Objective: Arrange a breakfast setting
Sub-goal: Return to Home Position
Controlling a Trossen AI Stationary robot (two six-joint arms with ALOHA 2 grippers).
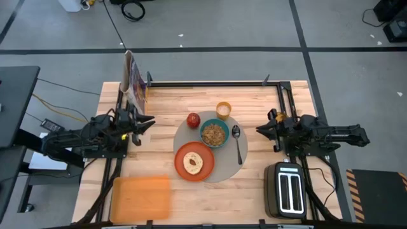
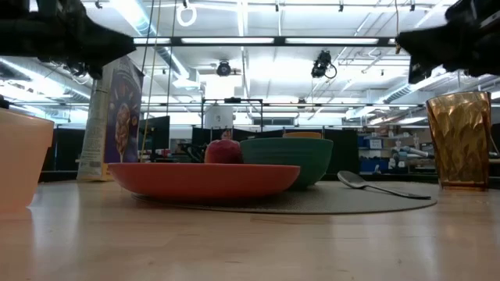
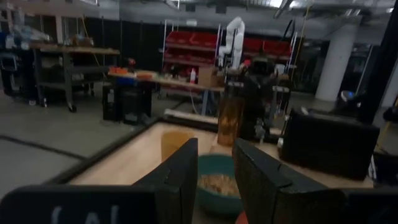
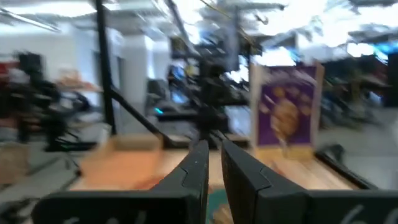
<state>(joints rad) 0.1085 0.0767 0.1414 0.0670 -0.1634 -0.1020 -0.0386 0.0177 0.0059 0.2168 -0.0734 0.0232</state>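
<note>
- Left tool (image 1: 150, 122): raised over the counter (image 1: 165, 108), fingers a moderate gap apart, holding nothing; it points toward the right tool.
- Right tool (image 1: 259, 129): raised opposite, pointing back at the left tool; fingers only a narrow slit apart, holding nothing.
- Placemat (image 1: 222, 168): lies flat on the counter between the two tools and carries the whole setting.
- Apple (image 1: 193, 119): on the mat's edge, the item nearest the left tool.
- Bowl (image 1: 203, 135): just beside the apple on the right tool's side, filled with cereal.
- Spoon (image 1: 238, 145): just beside the bowl, the item nearest the right tool.
- Cup (image 1: 223, 110): at the mat's far edge, just behind the bowl.
- Plate (image 1: 205, 173): in front of the bowl, nearly touching it, with the bagel (image 1: 193, 163) lying at its centre.
- Cereal box (image 1: 135, 83): upright behind the left tool.
- Toaster (image 1: 290, 189): in front of the right tool.
- Orange bin (image 1: 141, 195): in front of the left tool, apart from the mat.
</note>
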